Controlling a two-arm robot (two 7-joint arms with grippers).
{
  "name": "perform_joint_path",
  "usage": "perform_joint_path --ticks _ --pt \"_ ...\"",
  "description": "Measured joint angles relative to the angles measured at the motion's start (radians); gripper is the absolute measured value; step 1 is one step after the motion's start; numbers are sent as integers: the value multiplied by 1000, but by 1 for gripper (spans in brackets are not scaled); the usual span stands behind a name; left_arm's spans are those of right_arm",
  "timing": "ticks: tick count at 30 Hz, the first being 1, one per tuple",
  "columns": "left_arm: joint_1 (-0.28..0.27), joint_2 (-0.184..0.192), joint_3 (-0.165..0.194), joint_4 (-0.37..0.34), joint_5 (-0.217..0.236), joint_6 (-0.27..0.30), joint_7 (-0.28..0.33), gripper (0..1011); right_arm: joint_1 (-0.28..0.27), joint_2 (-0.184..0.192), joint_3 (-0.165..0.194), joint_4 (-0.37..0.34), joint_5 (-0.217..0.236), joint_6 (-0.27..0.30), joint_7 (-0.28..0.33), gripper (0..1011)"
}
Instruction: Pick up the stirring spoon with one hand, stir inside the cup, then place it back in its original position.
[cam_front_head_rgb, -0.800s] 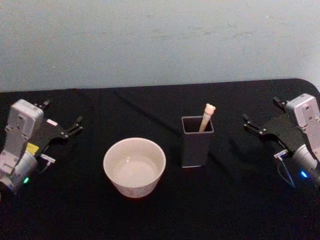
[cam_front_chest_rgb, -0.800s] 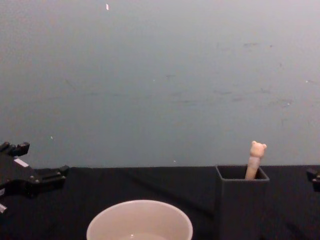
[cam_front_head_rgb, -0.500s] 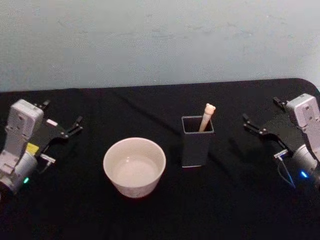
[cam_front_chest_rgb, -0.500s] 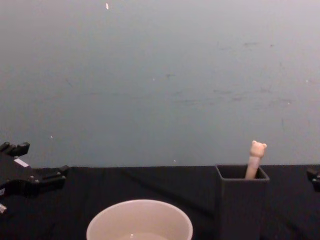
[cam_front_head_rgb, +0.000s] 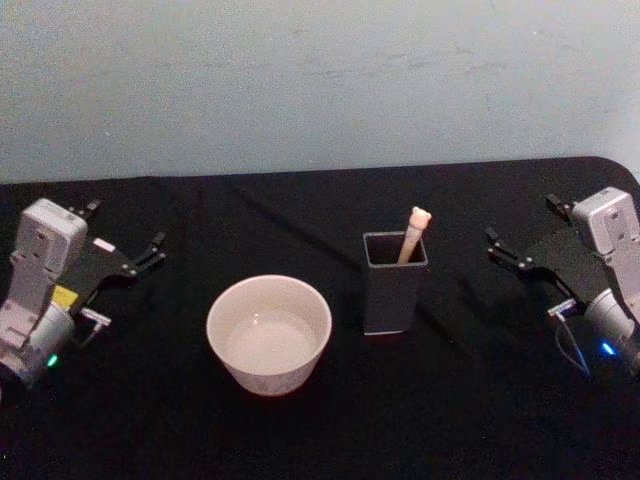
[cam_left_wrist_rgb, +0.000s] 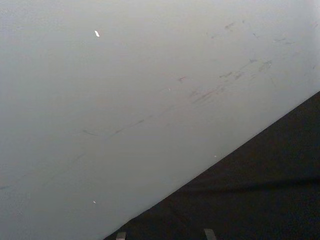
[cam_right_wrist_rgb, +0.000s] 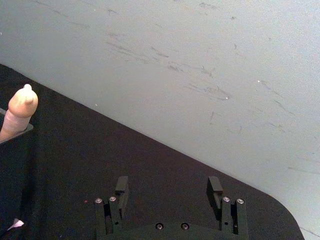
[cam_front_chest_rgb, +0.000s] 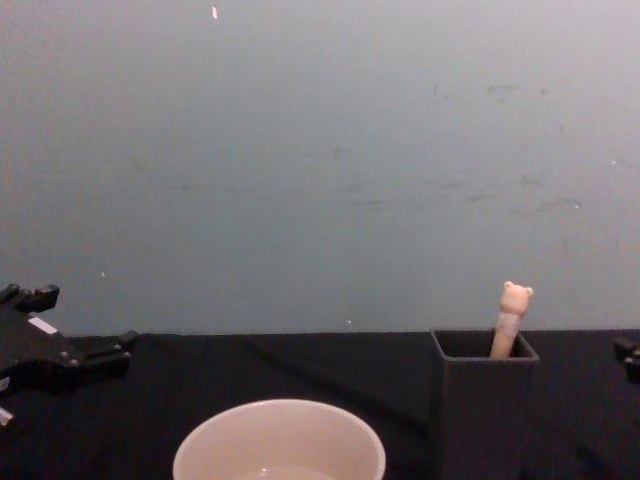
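Note:
The stirring spoon (cam_front_head_rgb: 413, 235) stands in the dark grey square holder (cam_front_head_rgb: 390, 300), its original position, with the beige bear-head handle (cam_front_chest_rgb: 513, 315) sticking up above the rim. Its bowl is hidden inside the holder (cam_front_chest_rgb: 485, 415). Left of the holder sits the cream round cup (cam_front_head_rgb: 266, 377), also seen low in the chest view (cam_front_chest_rgb: 280, 430). My left gripper (cam_front_head_rgb: 125, 226) rests open at the table's left side, well away from the cup. At the right side my right gripper (cam_front_head_rgb: 522, 220) is open with nothing between its fingers (cam_right_wrist_rgb: 121, 186); the spoon's handle (cam_right_wrist_rgb: 19, 112) shows beyond it.
A black cloth covers the table (cam_front_head_rgb: 450, 400), and a plain pale wall (cam_front_head_rgb: 320, 80) rises behind its far edge. Bare cloth separates each gripper from the cup and holder. The left gripper (cam_front_chest_rgb: 85, 318) shows at the chest view's left edge.

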Motion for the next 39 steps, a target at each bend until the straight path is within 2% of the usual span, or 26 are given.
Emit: perform_joint_path --ticks 28,32,37,39 --pt "0 0 0 0 0 0 0 1001 0 0 0 0 0 0 0 1002" --pt "0 0 0 0 0 0 0 1001 -2 1 13 -4 2 1 26 1002" --pt "0 0 0 0 0 0 0 1001 -17 14 39 -26 44 7 83 1002" --pt "0 0 0 0 0 0 0 1001 -30 28 59 -46 94 18 135 1002"
